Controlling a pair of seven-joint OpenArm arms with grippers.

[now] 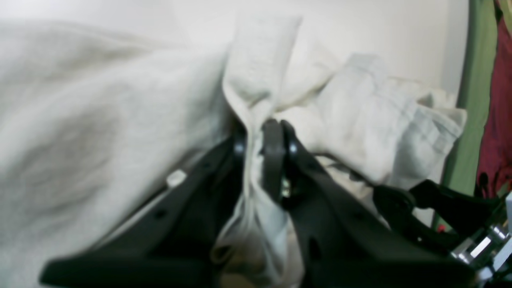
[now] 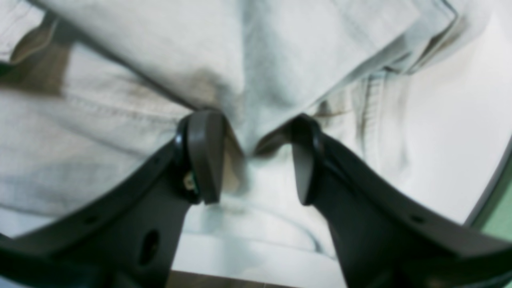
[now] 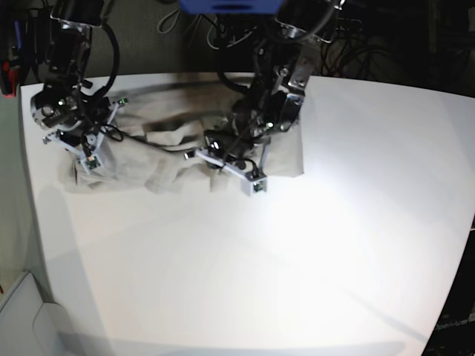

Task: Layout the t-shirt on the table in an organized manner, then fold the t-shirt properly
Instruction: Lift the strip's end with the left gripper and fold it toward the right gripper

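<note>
Shirt position: the t-shirt (image 3: 171, 152) is lying bunched and creased along the far side of the table (image 3: 297, 252), stretching between your two arms; it is not yet spread flat.
Left gripper: your left gripper (image 1: 262, 136) is clamping a pinched ridge of the t-shirt, with cloth running down between the closed jaws.
Right gripper: your right gripper (image 2: 256, 156) is standing with its jaws apart, straddling a fold of cloth that is dipping between the tips; it is not gripping it.
Slip risk: you are holding only a narrow pinch on the left, so a hard pull is likely sliding it out of the jaws.
Layer risk: the left pinch seems to be taking several layers, so lifting may be dragging the whole bundle instead of opening it.
Right-side risk: closing where you are now may be catching an inner fold, not a hem or corner, and twisting the shirt further.
Edge risk: the shirt is sitting near the far table edge, so pulling away from you could be sending cloth over it.
</note>
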